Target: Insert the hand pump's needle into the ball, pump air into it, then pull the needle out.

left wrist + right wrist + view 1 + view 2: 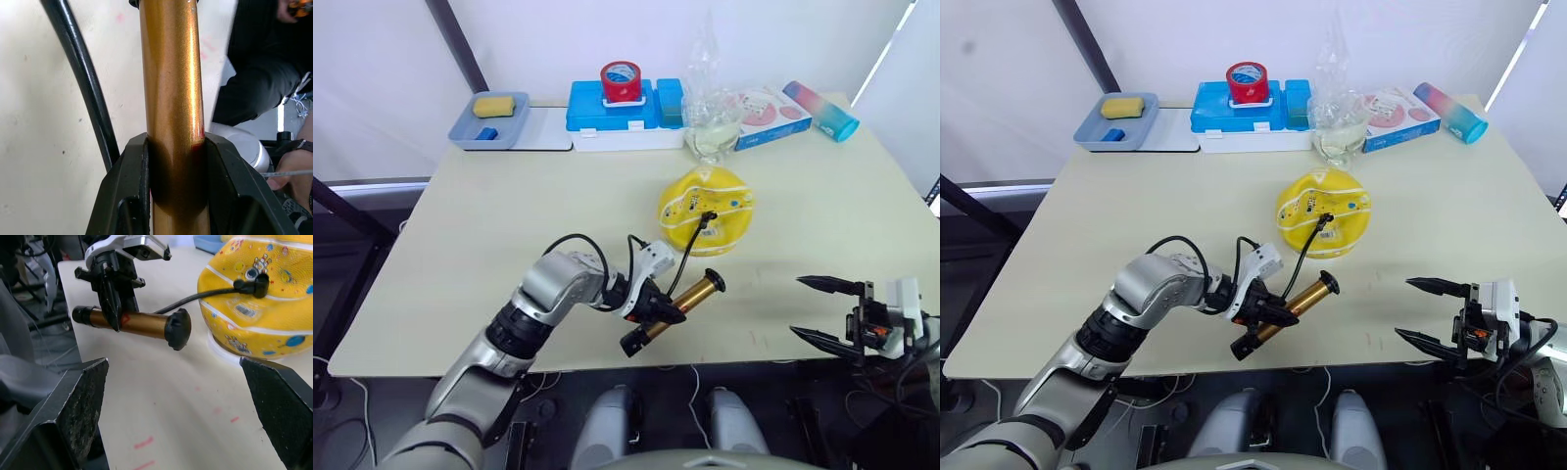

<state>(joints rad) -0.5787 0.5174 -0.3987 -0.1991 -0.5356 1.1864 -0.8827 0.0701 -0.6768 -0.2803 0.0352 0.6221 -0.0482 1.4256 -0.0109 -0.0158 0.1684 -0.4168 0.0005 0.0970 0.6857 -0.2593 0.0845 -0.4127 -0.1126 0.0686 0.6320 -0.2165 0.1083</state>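
The saggy yellow ball (705,207) with white seams lies at the table's middle. A small black fitting (709,216) sits on its near side, and the needle itself is hidden under that fitting. From it a thin black hose (685,259) runs down to the hand pump (677,308), whose gold barrel is held just above the table's front part. My left gripper (651,304) is shut on the barrel (171,112) near its middle. Over the table's front right part, my right gripper (818,308) stands open with nothing between its fingers.
Along the table's far edge stand a grey tray (489,122) with a yellow sponge, a blue box (622,113) topped by a red tape roll (621,81), a clear plastic bag (710,108), a pink-and-blue box (766,113) and a pastel bottle (819,110).
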